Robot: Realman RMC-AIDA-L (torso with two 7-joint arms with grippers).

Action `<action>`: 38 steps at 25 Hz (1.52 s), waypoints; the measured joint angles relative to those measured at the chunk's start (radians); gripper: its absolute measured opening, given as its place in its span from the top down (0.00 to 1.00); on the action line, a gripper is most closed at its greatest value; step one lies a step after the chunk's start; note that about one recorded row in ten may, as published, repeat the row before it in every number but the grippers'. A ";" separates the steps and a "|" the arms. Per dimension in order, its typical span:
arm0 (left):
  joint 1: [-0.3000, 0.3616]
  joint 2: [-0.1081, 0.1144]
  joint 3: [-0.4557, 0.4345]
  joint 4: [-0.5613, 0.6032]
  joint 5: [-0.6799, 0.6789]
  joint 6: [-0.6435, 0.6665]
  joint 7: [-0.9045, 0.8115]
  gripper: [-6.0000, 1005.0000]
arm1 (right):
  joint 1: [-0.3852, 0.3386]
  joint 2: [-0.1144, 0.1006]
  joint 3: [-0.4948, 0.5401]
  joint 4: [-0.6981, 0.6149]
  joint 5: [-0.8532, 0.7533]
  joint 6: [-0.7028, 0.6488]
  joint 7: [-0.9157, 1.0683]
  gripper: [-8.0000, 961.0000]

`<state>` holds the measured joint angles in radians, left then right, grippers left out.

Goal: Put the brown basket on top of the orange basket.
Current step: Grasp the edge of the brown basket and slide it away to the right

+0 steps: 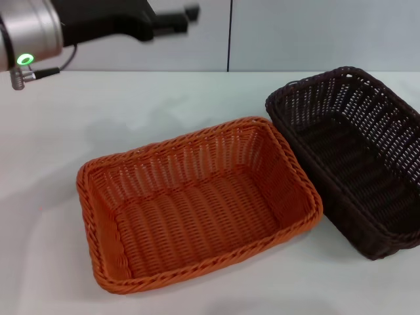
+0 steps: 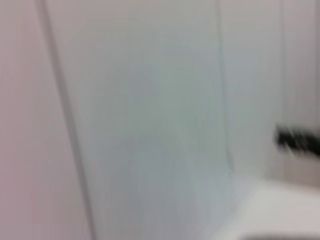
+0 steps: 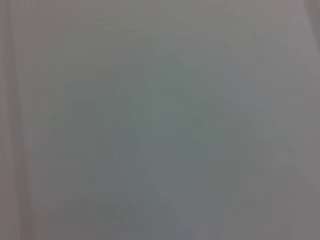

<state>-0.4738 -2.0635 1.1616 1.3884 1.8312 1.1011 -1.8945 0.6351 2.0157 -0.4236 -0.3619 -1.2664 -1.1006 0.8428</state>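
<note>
The brown basket (image 1: 357, 161) sits empty and upright on the white surface (image 1: 98, 125) at the right, its long axis running from far-left to near-right. Just beside it to the left, rims touching or nearly so, lies the orange basket (image 1: 197, 203), also empty, nearer the viewer, its long axis running mostly left to right. The left hand (image 1: 180, 18) hangs high at the far left, well apart from both baskets, so the brown basket lies to its right and nearer. Whether its fingers are wide or narrow cannot be told. The right hand is not visible; judging by side, the right arm would probably be the nearer one.
</note>
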 joint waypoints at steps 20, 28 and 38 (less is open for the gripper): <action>0.045 -0.005 0.062 -0.636 -1.160 -0.065 1.067 0.14 | 0.026 -0.131 -0.125 -0.647 -1.137 -0.562 0.734 0.34; -0.032 -0.005 0.063 -0.787 -1.259 -0.038 1.178 0.14 | 0.031 -0.124 -0.159 -0.659 -1.312 -0.639 0.718 0.34; -0.091 -0.008 0.068 -0.849 -1.289 -0.035 1.184 0.14 | 0.031 -0.116 -0.266 -0.617 -1.346 -0.676 0.643 0.34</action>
<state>-0.5643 -2.0718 1.2294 0.5398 0.5422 1.0658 -0.7102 0.6666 1.9000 -0.6898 -0.9788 -2.6129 -1.7764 1.4863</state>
